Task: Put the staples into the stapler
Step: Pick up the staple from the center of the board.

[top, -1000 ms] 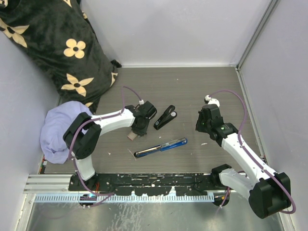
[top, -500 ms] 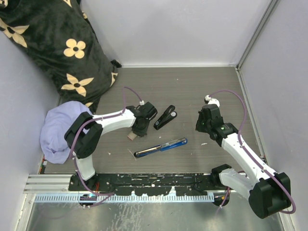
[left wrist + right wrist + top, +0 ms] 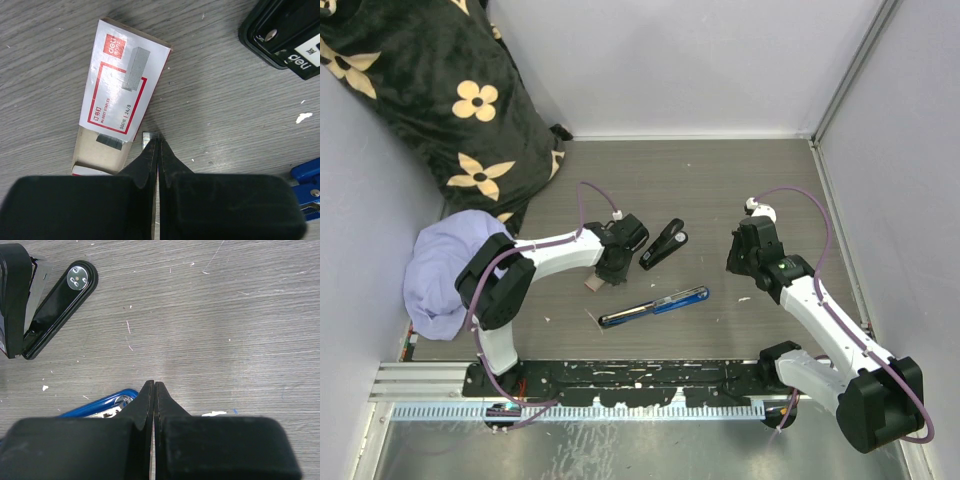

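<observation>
Lying flat on the wooden table (image 3: 225, 100), the staples box (image 3: 122, 85) is resting just beside the left gripper (image 3: 156, 142). It is white with a red-framed label, and its inner tray (image 3: 95, 155) is standing partly drawn out at the near end, showing a dark grey strip of staples (image 3: 109, 141) inside. By judgement the carton is handling as light, thin cardboard, easily crushed or pushed along the surface, so a hold is best taken across its long edges. The staples themselves are judged stiff, slippery and apt to snap along the glued row. The left gripper is standing pressed to a narrow slit, with a short staple strip (image 3: 151, 135) sitting at its fingertips, seemingly pinched there. Well apart from the box, the black stapler (image 3: 280, 35) is lying hinged open; whether its channel is holding staples cannot be told. The blue stapler (image 3: 306, 176) is lying nearby. The right gripper (image 3: 153, 386) is hovering fully closed, holding nothing.
</observation>
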Robot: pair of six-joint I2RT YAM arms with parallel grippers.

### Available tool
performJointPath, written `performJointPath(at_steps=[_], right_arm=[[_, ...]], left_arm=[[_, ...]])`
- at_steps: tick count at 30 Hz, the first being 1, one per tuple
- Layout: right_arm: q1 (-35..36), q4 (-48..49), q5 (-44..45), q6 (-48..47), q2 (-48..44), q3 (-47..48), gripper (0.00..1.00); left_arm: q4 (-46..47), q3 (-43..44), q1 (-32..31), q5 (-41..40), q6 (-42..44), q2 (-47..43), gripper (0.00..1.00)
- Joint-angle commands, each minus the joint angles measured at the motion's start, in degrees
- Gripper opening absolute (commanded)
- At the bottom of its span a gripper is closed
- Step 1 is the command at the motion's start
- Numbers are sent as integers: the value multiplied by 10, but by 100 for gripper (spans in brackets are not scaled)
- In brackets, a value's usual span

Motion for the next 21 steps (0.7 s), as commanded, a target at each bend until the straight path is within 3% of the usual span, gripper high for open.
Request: performJointPath(at_steps=[1, 12, 21], right_arm=[[-3, 25, -1, -7, 0, 8, 0], [-4, 25, 0, -7, -2, 8, 0], [-4, 24, -1, -7, 0, 8, 0]], left_arm=[[22, -24, -2, -2, -8, 13, 0], [22, -18, -1, -27, -15, -73, 0], [0, -13, 4, -43, -16, -83, 0]])
